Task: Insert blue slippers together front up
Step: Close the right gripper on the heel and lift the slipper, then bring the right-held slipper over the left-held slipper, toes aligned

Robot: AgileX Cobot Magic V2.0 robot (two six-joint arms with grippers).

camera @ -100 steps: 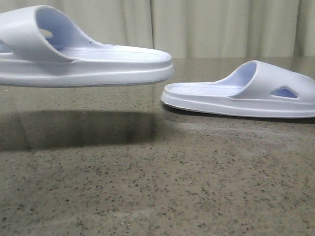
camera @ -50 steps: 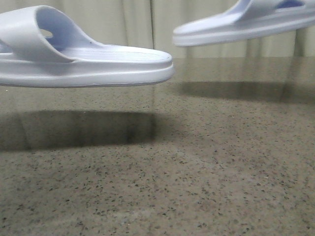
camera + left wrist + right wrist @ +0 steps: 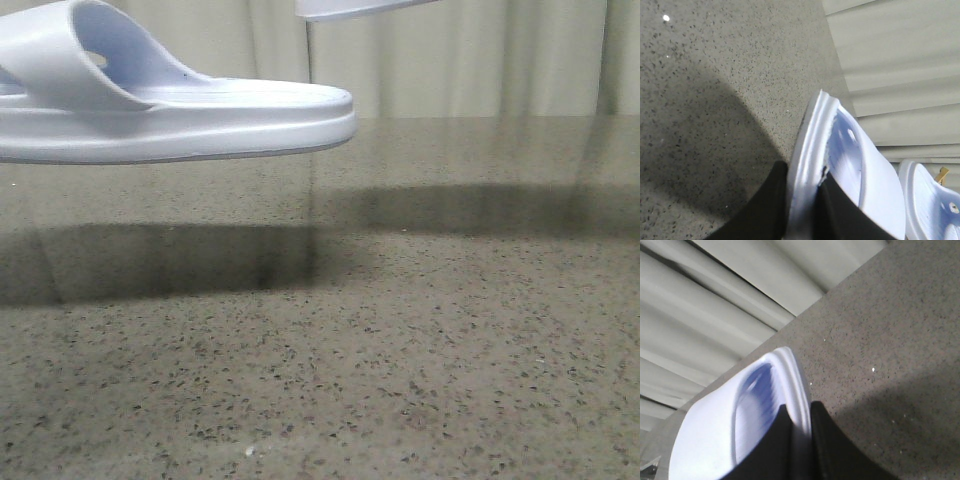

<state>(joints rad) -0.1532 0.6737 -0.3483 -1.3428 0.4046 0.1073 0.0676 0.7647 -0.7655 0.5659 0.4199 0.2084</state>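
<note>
Both blue slippers hang clear above the speckled counter [image 3: 400, 380], the left gripper [image 3: 805, 210] pinching one slipper [image 3: 170, 110] by its sole edge, the right gripper [image 3: 800, 445] clamping the other [image 3: 740, 425] higher, apparently for mating them.

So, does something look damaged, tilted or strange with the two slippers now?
No damage shows. Both slippers are off the table: the left gripper clamps the left slipper about level, the right gripper clamps the right slipper, so high that only its edge shows in front.
</note>
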